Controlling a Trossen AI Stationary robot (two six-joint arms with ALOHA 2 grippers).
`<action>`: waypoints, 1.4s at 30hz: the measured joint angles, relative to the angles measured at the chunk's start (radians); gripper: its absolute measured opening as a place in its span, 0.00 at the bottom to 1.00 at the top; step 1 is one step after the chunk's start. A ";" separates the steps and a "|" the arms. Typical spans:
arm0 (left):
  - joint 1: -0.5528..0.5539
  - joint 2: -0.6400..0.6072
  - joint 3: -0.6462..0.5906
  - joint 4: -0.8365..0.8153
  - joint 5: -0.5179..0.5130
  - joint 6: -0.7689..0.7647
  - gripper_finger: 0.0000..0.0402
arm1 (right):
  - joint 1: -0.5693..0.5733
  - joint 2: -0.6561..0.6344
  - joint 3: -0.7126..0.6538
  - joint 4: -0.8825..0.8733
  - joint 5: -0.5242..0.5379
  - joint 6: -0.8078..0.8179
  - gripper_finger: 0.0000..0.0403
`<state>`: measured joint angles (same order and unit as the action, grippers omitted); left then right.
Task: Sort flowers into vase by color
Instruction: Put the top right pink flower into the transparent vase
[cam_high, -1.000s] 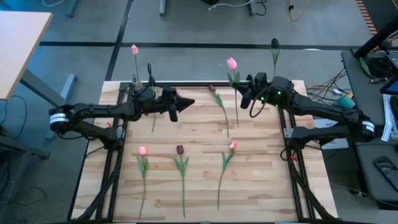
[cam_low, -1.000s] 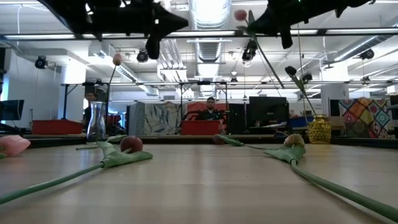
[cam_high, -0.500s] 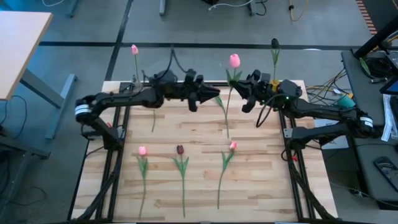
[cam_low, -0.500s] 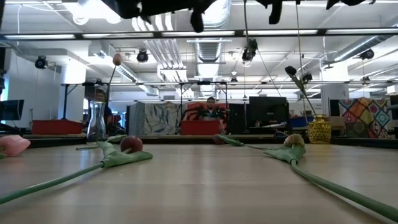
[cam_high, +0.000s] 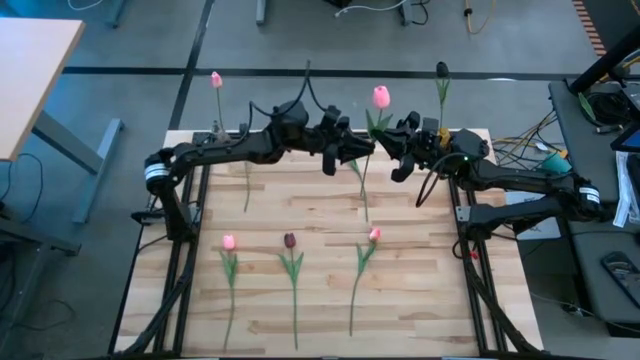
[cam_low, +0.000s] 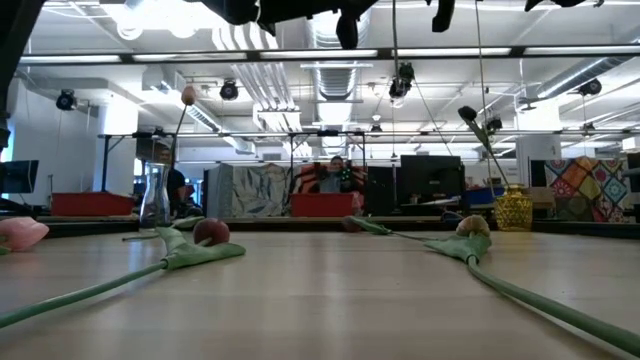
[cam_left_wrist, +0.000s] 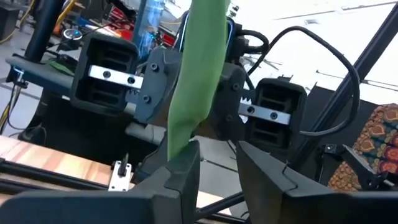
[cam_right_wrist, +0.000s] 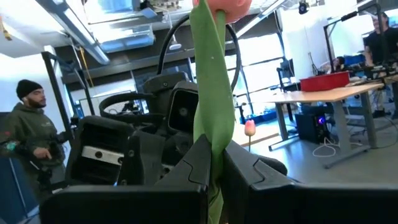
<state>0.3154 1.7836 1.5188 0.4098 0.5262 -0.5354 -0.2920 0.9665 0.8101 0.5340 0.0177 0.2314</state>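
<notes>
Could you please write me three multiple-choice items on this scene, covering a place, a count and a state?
1. The dark tulip in a vase stands at the table's: A far right corner; B far left corner; C near edge.
2. The near-row tulips number: A two; B three; C five.
3. The right gripper is: A open; B shut on the pink tulip; C on the table.
A, it rises far right; B, three heads lie there; B, it pinches the stem.

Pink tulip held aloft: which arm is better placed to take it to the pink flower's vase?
Left. The glass vase stands at the table's far left corner, and the left gripper is part open beside the pink tulip stem clamped by the right gripper.
</notes>
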 joint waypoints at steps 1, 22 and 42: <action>0.002 0.000 0.000 0.000 0.000 0.000 0.23 | 0.000 0.000 0.000 0.000 0.000 0.000 0.03; 0.028 -0.034 0.024 -0.163 -0.045 0.171 0.23 | 0.000 0.000 0.000 0.004 -0.023 0.002 0.03; 0.028 0.011 0.091 -0.168 0.039 0.162 0.14 | 0.000 0.000 0.000 -0.001 -0.029 0.003 0.03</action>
<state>0.3431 1.7944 1.6096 0.2421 0.5655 -0.3731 -0.2920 0.9665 0.8101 0.5331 -0.0116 0.2348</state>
